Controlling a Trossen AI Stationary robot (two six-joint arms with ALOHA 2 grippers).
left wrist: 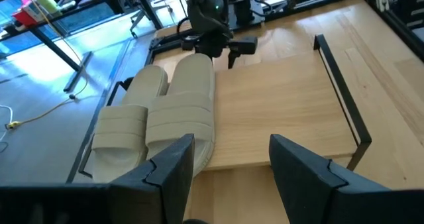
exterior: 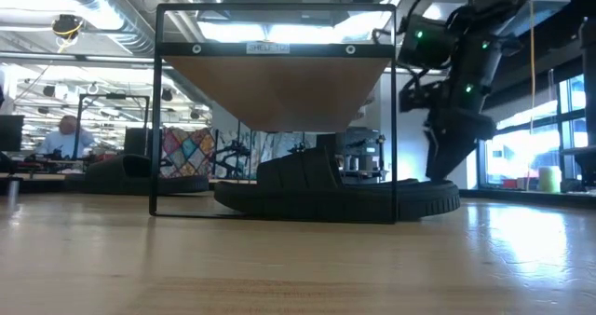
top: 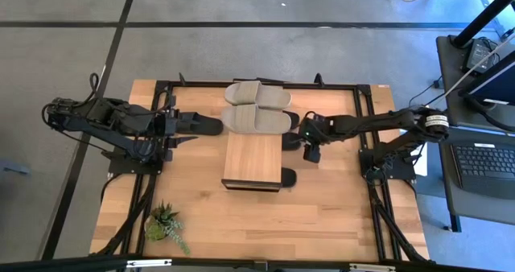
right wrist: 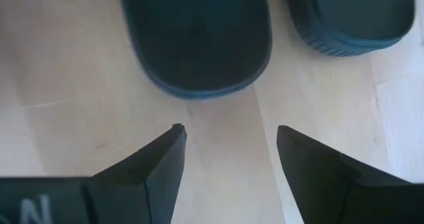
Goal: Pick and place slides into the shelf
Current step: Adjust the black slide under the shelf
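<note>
Shelf (top: 253, 159): a low rack with a light wood top on a dark frame, set near the middle of the table (top: 338, 216); taken as the landmark for all entries below.

Beige slides (top: 256, 107): two are laid side by side, on the far part of the shelf's wood top. In the left wrist view they are seen lying across the plank (left wrist: 179, 111).

Black slides: one (exterior: 335, 196) is seen under the shelf in the low view, its end protruding past the frame on the right-arm side. Another (top: 203, 126) lies on the left-arm side of the shelf, level with the beige pair. Two dark rounded ends (right wrist: 199, 38) are seen on the table just ahead of the right arm's fingers.

Left gripper (top: 183, 125): the arm is stretched high toward the shelf from the left side of the table; the jaws are spread, nothing between them.

Right gripper (top: 310, 147): the arm is extended from the right side, wrist bent downward just beside the middle of the shelf's right side; the jaws are parted, nothing gripped.

Potted plant (top: 165, 224): well apart from the shelf, toward the near left corner of the table.
</note>
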